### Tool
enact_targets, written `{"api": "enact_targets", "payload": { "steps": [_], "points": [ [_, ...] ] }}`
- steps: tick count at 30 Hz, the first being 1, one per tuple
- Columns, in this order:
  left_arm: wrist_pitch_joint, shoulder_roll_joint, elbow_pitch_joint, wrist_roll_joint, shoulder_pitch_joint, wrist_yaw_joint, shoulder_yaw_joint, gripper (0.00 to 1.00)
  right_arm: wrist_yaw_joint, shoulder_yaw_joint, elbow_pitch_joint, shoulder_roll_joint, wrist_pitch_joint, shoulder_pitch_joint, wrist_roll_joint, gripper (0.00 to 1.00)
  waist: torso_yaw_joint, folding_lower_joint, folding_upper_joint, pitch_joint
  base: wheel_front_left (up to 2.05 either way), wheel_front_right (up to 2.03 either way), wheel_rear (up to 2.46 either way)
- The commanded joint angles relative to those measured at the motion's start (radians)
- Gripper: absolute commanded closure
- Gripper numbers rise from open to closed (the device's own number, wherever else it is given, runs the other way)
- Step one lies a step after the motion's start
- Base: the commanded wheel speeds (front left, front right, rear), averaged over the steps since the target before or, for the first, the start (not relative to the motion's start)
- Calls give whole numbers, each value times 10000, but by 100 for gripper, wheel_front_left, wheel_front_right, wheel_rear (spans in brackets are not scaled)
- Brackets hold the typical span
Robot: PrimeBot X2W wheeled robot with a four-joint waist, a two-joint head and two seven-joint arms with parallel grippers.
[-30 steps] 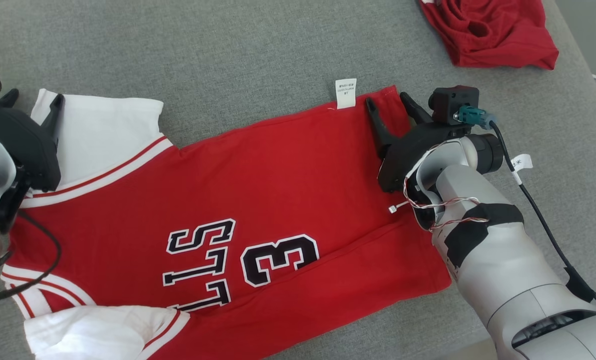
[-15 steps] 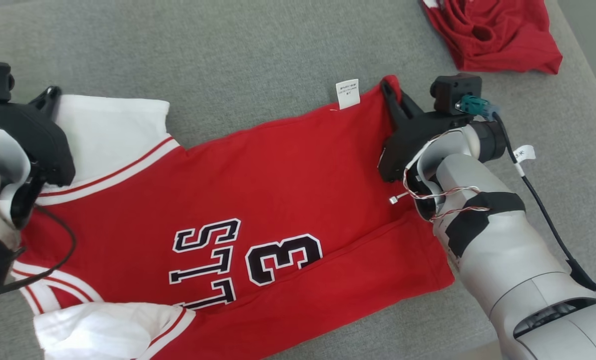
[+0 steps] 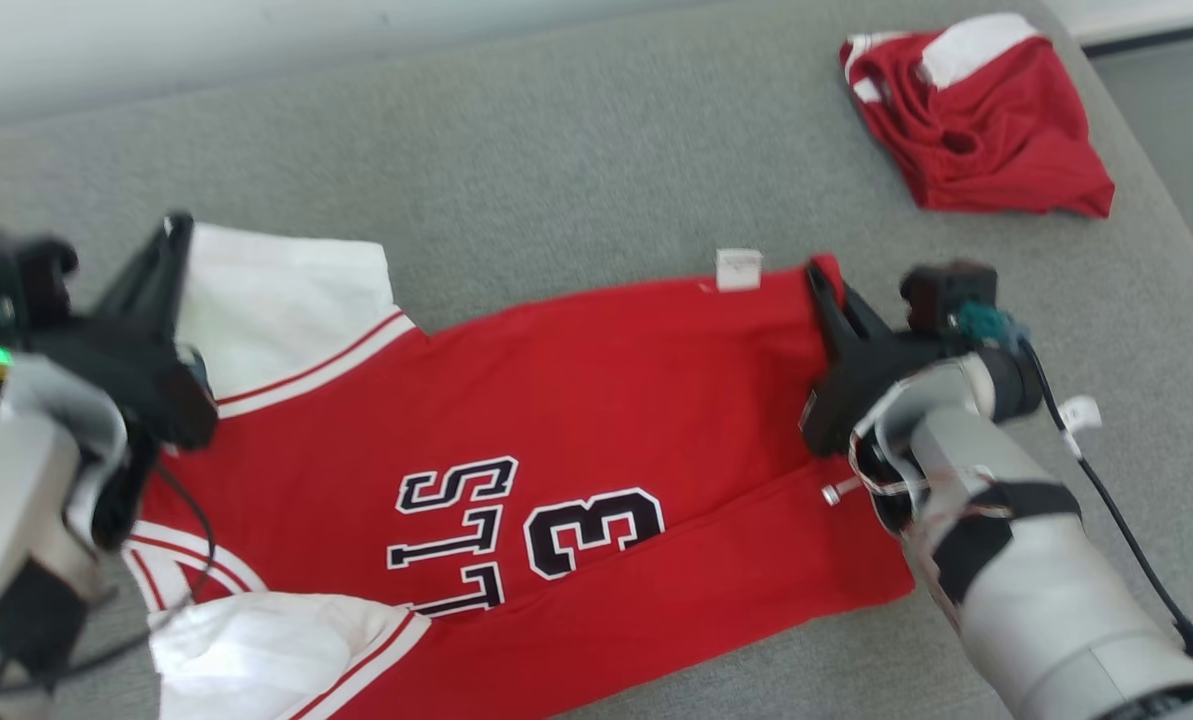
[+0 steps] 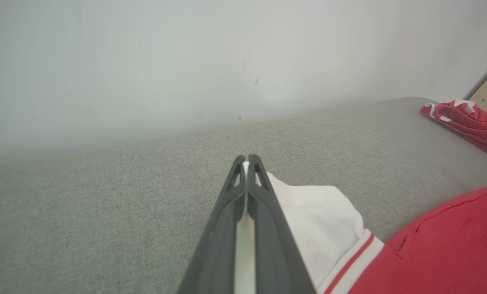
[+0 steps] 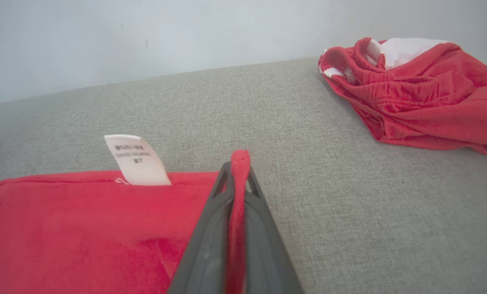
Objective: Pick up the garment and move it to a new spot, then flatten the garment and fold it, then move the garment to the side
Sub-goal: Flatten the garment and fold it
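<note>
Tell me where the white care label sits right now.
In the head view, the white care label sticks out from the far edge of the red jersey, right of centre, just left of the right gripper pinching that corner.

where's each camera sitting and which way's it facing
Head view: on the head, looking down at the red jersey on the grey cushion; both forearms and jaws show.
Left wrist view: along the left jaws, shut on the white sleeve, toward the wall.
Right wrist view: along the right jaws, shut on the red hem.
Shared: all three catch the crumpled red garment.
</note>
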Motion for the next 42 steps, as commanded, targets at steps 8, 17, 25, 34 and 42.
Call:
{"api": "enact_targets", "payload": {
  "steps": [8,17,25,34,42],
  "points": [
    [-979,231,-2790,-597,3154,923,487,100,-27,8,-1467,-920,-80,1853,790,100,732,1,0,-1108,0,0,0],
    [-1175,206,-5741,-483,5512,2091,1127,100,-27,-241,-2552,-1352,-82,3054,880,100,1104,1,0,-1365,0,0,0],
    [-1189,-241,-7536,-286,7107,2750,1835,100,-27,-615,-2898,-1482,-83,3576,710,100,1291,1,0,-1445,0,0,0],
    [-1187,-963,-7182,98,8574,2622,2091,100,-27,-1324,-4114,-1668,-82,4941,775,100,1477,1,0,-1613,0,0,0],
    [-1186,-1783,-6125,611,9059,2205,2715,100,-27,-1626,-5064,-1578,-84,5928,824,100,1428,1,0,-1749,0,0,0]
  ]
}}
